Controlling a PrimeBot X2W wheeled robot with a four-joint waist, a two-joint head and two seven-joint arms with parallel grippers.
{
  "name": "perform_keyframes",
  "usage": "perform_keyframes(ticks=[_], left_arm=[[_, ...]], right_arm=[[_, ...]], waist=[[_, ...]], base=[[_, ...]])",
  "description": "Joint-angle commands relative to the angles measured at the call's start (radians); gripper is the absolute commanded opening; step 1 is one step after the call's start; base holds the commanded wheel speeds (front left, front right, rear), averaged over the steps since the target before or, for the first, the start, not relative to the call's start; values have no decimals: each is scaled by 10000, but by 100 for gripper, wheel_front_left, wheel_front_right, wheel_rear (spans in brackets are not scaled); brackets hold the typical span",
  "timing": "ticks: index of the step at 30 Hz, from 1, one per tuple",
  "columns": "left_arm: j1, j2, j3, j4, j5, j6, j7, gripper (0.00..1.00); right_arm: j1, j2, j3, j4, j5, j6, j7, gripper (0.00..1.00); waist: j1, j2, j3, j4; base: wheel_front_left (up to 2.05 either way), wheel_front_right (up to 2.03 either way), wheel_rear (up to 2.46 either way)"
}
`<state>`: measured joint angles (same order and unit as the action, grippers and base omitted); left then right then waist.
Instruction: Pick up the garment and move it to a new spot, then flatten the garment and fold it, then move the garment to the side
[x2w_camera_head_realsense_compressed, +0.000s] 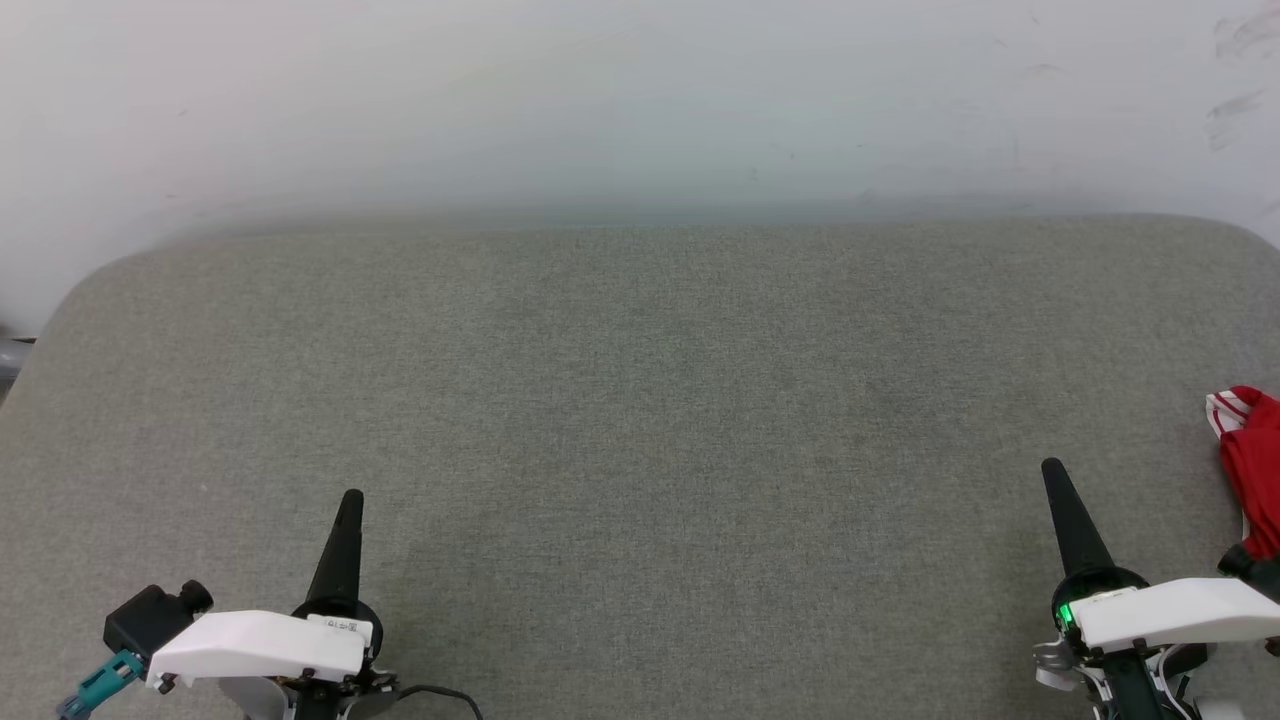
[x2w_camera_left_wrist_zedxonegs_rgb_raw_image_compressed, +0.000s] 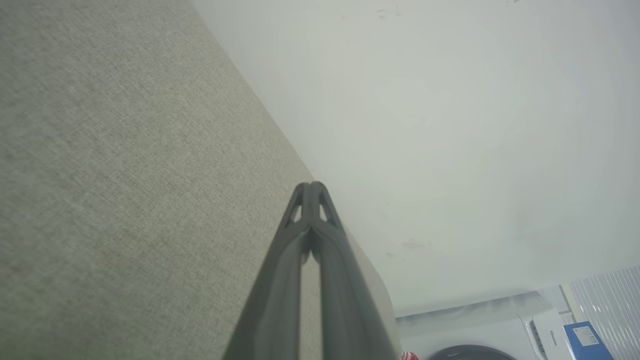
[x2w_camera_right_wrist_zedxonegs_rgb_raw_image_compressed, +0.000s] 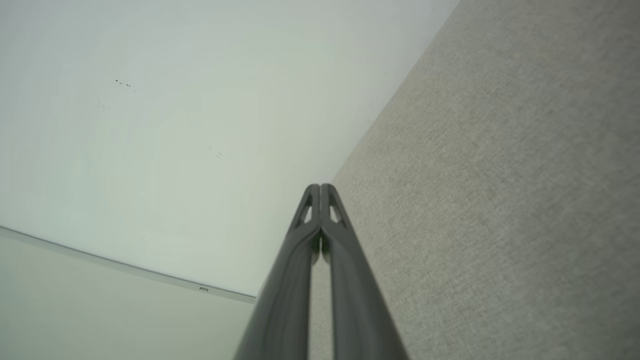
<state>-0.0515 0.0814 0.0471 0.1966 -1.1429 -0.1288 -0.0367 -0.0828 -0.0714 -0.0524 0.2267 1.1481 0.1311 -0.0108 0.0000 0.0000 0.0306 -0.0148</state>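
We see the garment (x2w_camera_head_realsense_compressed: 1252, 465) bunched at the grey pad's (x2w_camera_head_realsense_compressed: 640, 420) right edge; we judge it soft, light and floppy, so we would pinch a raised fold. Over the pad's near edge, our right gripper (x2w_camera_head_realsense_compressed: 1055, 480) and left gripper (x2w_camera_head_realsense_compressed: 350, 505) both hold nothing, fingers pressed together.

A big grey cloth counter (x2w_camera_head_realsense_compressed: 640, 400) goes almost all the way across. Past the counter's far edge is a white wall (x2w_camera_head_realsense_compressed: 640, 100). Over the counter's near left part is the left gripper (x2w_camera_head_realsense_compressed: 351, 497), its dark jaws pressed together. Over the near right part is the right gripper (x2w_camera_head_realsense_compressed: 1051, 466), jaws together too. The garment (x2w_camera_head_realsense_compressed: 1255, 455), red with a white striped bit, lies bunched at the counter's right edge.
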Motion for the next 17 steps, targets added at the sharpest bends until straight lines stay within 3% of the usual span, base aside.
perform_keyframes(ticks=[1,17], left_arm=[[-258,-22,65,-40,-239,-19,77,0],[-374,-68,181,124,-1743,-22,485,0]], right_arm=[[-253,28,-43,-58,252,-3,49,0],[-294,72,-207,20,1692,-3,425,0]], waist=[[0,0,-6,3],[0,0,-78,42]], base=[[0,0,0],[0,0,0]])
